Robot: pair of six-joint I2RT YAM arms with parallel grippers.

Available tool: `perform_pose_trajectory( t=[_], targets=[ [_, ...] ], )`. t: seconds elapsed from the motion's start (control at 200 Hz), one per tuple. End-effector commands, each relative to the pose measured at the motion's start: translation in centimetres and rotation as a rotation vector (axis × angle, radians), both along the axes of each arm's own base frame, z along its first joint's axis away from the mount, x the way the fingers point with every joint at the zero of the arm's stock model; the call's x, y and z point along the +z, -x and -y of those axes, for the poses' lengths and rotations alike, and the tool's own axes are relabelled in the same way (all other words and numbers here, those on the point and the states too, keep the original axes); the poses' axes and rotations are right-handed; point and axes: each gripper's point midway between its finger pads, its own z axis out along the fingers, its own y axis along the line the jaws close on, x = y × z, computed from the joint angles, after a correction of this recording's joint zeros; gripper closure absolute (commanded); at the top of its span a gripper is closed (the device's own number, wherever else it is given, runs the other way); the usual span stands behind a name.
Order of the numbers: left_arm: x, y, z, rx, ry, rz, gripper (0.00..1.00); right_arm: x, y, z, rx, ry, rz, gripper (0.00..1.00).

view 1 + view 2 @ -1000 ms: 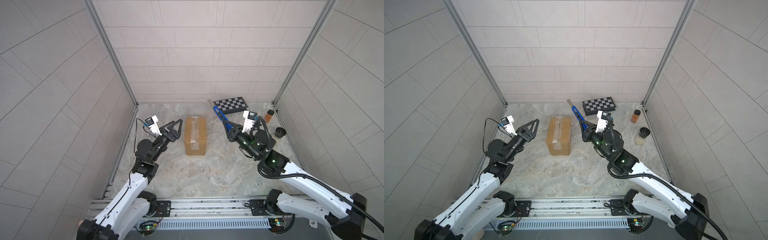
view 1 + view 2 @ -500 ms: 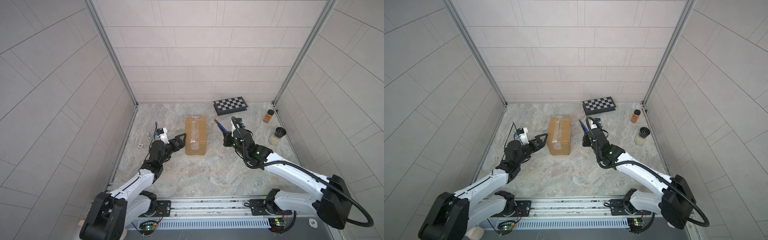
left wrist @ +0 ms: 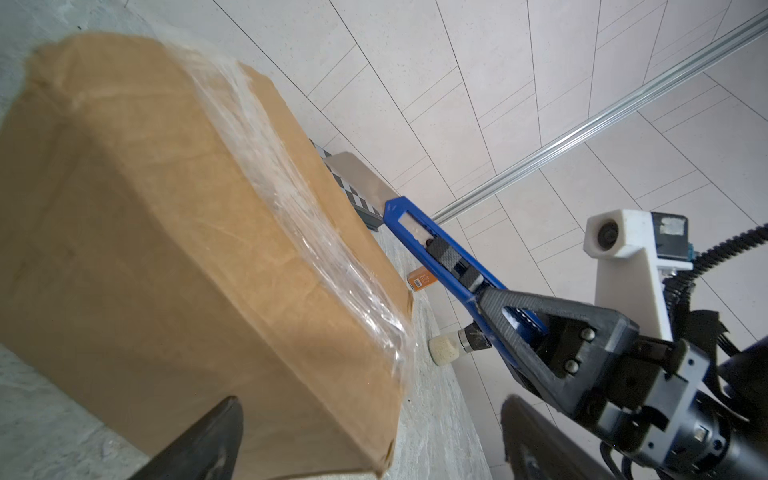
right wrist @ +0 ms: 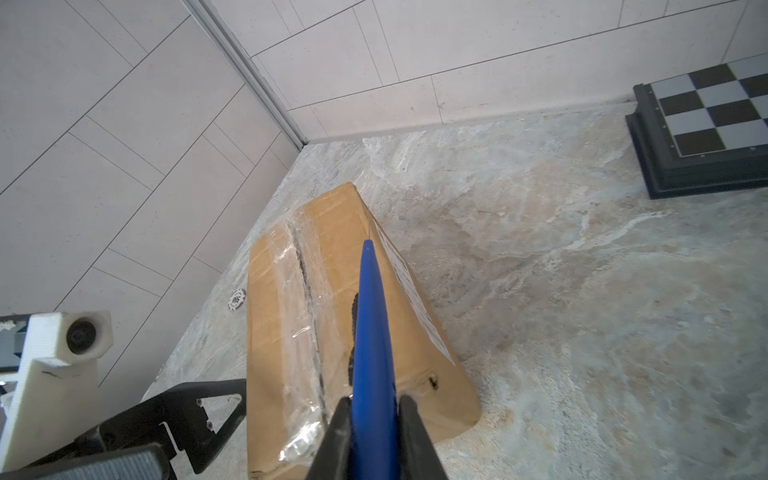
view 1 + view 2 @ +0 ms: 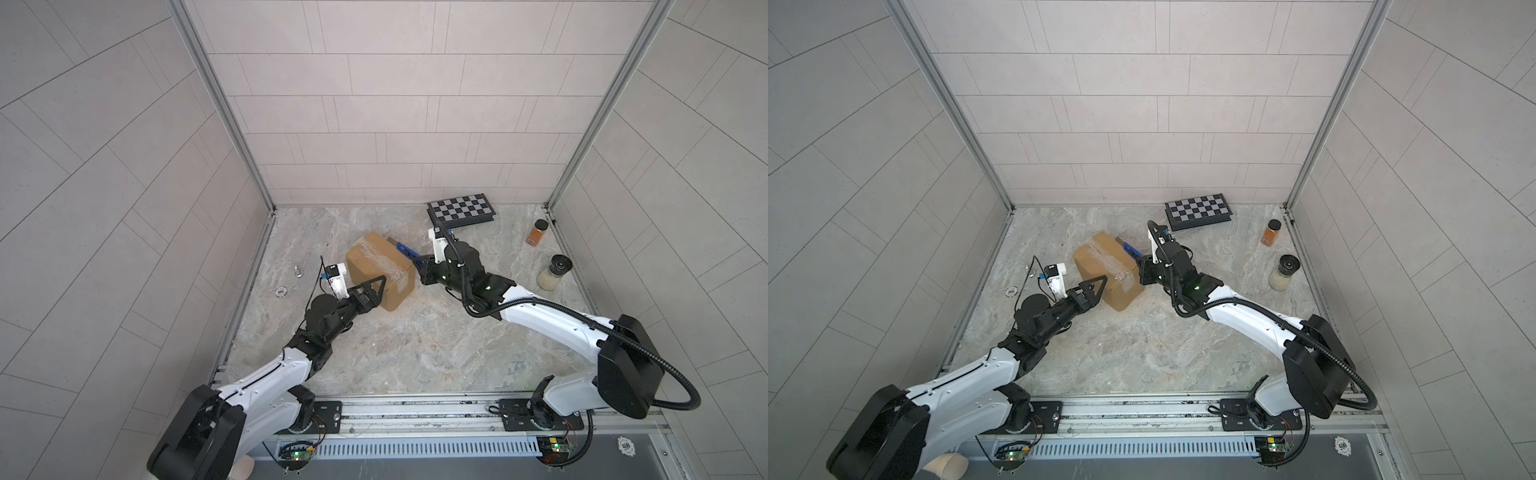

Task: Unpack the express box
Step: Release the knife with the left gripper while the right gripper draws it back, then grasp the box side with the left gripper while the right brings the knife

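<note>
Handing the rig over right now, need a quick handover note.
Left gripper: open, jaws astride a near corner of the express box, not gripping.
Right gripper: shut on the blue utility knife, held beside the box.
Box on the table, flaps closed, clear tape on the seam.
Done: knife in hand, at the box.
Left: cut tape, open flaps, empty it.

Left arm reaches in low from the near left, left gripper (image 5: pixel 376 289) jaws spread wide. Right arm stretches across from the near right, right gripper (image 5: pixel 419 266) jaws clamped on a blue cutter (image 5: pixel 405 249).
</note>
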Motion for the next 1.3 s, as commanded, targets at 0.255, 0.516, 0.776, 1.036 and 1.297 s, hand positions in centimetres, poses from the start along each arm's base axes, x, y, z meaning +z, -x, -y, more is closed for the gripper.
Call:
perform_pose_trajectory(
  t=[0.255, 0.516, 0.776, 1.036, 1.297],
  targets=[
    [2.7, 1.4, -3.8, 0.142, -0.128, 0.015, 0.00, 3.6, 1.4, 6.8, -0.123, -0.018, 0.059, 1.00],
    [1.7, -0.3, -3.6, 0.144, -0.153, -0.023, 0.00, 1.4, 3.9, 11.3, -0.159, -0.004, 0.004, 1.00],
    [2.0, -1.8, -2.0, 0.102, -0.106, -0.017, 0.00, 1.8, 2.8, 6.5, 0.001, -0.021, 0.011, 1.00],
    [1.7, -1.9, -1.4, 0.077, -0.098, -0.027, 0.00, 0.3, 4.9, 3.4, 0.098, -0.007, -0.033, 1.00],
    [1.0, -1.5, -1.7, 0.079, -0.120, -0.051, 0.00, 0.8, 7.2, 6.0, 0.002, -0.020, -0.039, 1.00]
  ],
)
